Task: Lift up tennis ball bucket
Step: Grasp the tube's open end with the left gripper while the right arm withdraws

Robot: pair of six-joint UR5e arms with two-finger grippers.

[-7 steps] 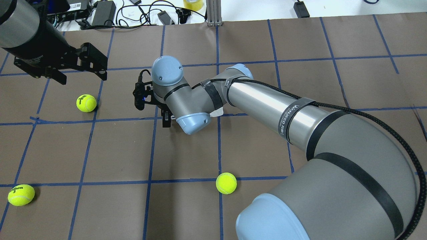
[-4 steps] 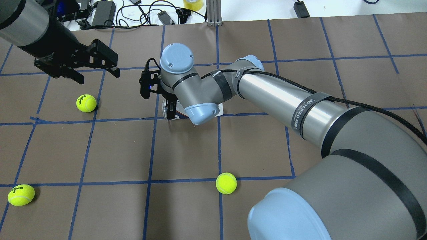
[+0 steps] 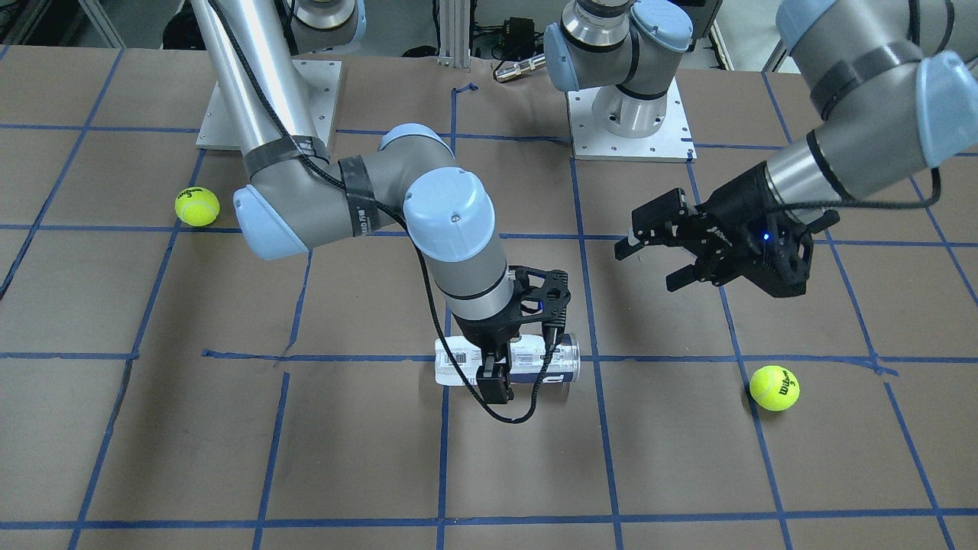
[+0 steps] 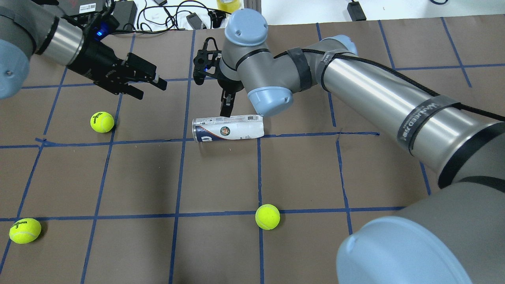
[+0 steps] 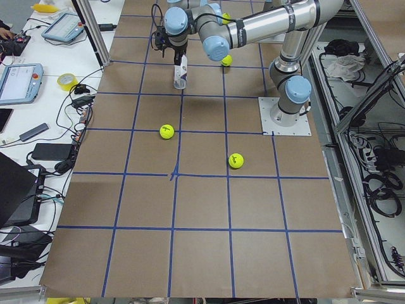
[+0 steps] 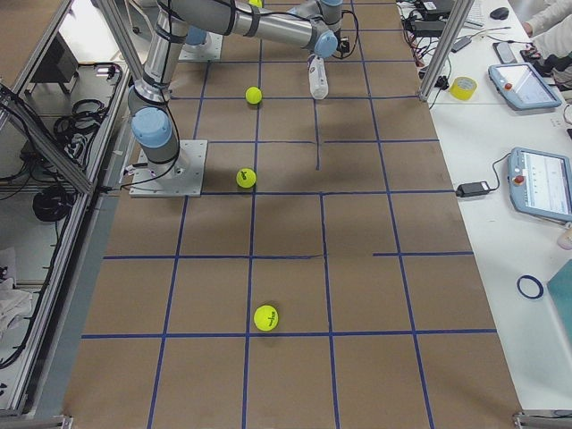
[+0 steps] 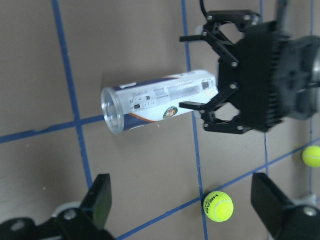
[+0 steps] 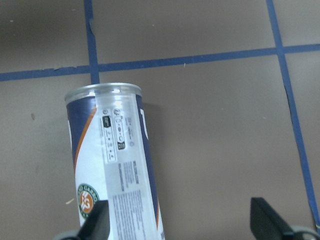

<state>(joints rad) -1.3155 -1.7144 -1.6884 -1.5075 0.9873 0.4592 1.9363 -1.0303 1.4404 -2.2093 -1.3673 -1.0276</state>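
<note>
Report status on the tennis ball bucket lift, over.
Right gripper open above tennis ball bucket, no grip. Left gripper open, hovering clear. Bucket on its side on table, not lifted. Tennis balls apart from it, nothing blocking.

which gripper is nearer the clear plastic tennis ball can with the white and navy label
Right. The right gripper is open directly over the clear plastic tennis ball can with the white and navy label. The left gripper hangs open, well off beyond its silver-rimmed end.
</note>
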